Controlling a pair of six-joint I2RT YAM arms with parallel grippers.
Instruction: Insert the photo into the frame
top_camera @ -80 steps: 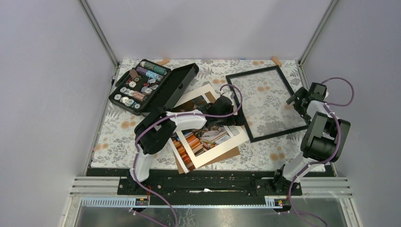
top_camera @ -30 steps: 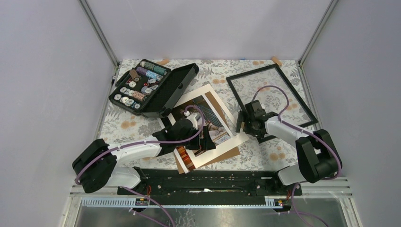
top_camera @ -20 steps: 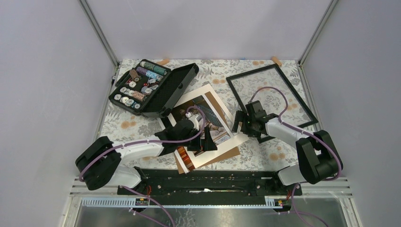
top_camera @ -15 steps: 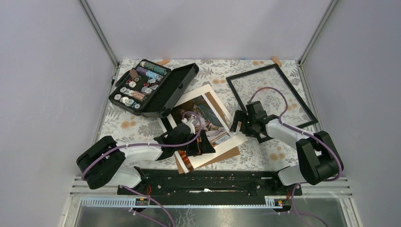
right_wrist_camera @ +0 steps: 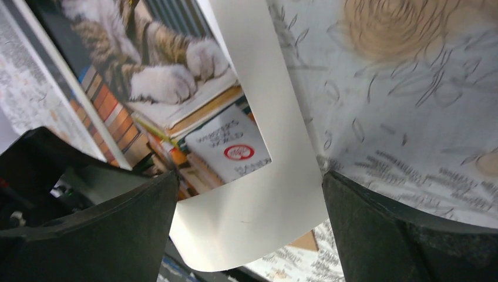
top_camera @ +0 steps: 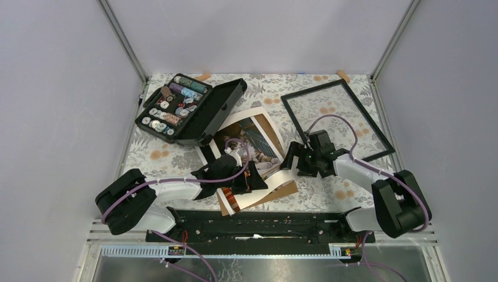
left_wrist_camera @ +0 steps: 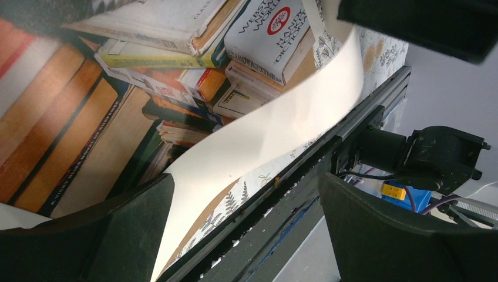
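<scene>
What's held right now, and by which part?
Nothing is held. The left tool and the right tool both stand open at the photo, near its white border, and neither is clamped on it.

The open black plastic case of thread spools (top_camera: pixel 194 108) crowds the cat-and-books paper photo (top_camera: pixel 258 138) at its far-left corner, the thin black rectangular frame (top_camera: pixel 312 89) flanks its right, and bare floral tablecloth (top_camera: pixel 152 158) lies open on its left.

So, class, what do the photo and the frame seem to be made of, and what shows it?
The photo: thin paper, smooth, perhaps slightly glossy; its white border curls upward. The frame: black, thin, rigid-looking, plastic or painted wood; the floral tablecloth shows through its middle.
</scene>
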